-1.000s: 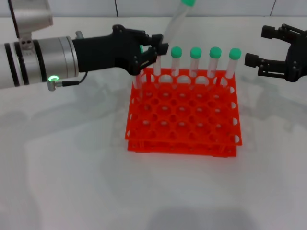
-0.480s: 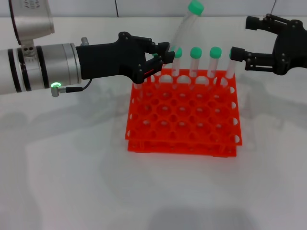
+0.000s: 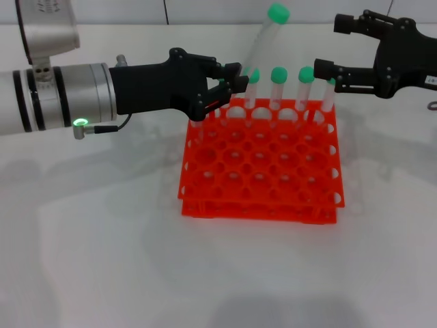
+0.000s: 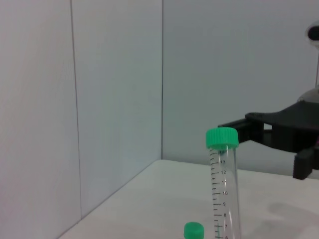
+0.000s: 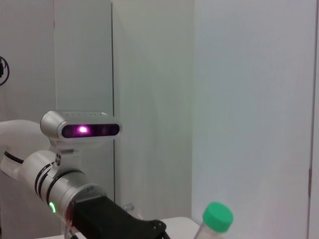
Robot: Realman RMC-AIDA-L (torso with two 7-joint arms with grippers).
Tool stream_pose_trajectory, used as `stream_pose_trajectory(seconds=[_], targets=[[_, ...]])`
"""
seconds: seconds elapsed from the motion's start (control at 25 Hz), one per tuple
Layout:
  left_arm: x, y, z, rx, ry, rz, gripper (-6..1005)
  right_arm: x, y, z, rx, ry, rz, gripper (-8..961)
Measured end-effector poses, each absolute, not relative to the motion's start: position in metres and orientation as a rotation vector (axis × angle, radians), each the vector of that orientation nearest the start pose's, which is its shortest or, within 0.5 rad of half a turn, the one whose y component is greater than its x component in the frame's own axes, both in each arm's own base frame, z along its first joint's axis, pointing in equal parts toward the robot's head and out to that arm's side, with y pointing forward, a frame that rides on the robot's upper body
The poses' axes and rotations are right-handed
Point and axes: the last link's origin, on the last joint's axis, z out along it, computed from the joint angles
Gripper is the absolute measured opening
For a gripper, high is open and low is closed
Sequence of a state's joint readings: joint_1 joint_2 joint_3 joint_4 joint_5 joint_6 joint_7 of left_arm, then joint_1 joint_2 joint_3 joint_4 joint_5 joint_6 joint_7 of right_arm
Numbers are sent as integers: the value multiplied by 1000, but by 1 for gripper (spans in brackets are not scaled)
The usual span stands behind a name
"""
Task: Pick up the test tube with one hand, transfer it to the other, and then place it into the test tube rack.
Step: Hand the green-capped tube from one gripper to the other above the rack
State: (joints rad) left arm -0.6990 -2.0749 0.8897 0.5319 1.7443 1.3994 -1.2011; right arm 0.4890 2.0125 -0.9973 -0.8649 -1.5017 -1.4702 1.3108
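My left gripper (image 3: 231,76) is shut on the lower part of the test tube (image 3: 261,39), holding it tilted above the back-left corner of the orange-red test tube rack (image 3: 259,164). The tube's green cap (image 3: 278,12) points up and to the right. My right gripper (image 3: 329,46) stands open to the right of the tube, level with its upper half and not touching it. The left wrist view shows the held tube (image 4: 225,184) upright, with the right gripper's fingers (image 4: 279,133) beyond it. In the right wrist view only the cap (image 5: 218,217) and the left arm (image 5: 65,194) show.
Several other green-capped tubes (image 3: 306,85) stand in the rack's back row, just below both grippers. One of their caps (image 4: 193,231) shows in the left wrist view. The rack sits on a white table (image 3: 102,239) with a wall close behind.
The right gripper has moved left and upward toward the held tube. The left gripper shifted slightly right, then held still.
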Motion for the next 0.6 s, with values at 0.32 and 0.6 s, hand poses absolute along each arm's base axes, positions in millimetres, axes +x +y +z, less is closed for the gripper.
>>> stream_pose_trajectory(seconds=[0.32, 0.6], targets=[[-193, 377, -28, -2734, -277, -794, 190, 195, 366, 47, -2571, 165, 923, 833], [-192, 378, -27, -2736, -266, -796, 190, 193, 368, 46, -2571, 170, 933, 759]])
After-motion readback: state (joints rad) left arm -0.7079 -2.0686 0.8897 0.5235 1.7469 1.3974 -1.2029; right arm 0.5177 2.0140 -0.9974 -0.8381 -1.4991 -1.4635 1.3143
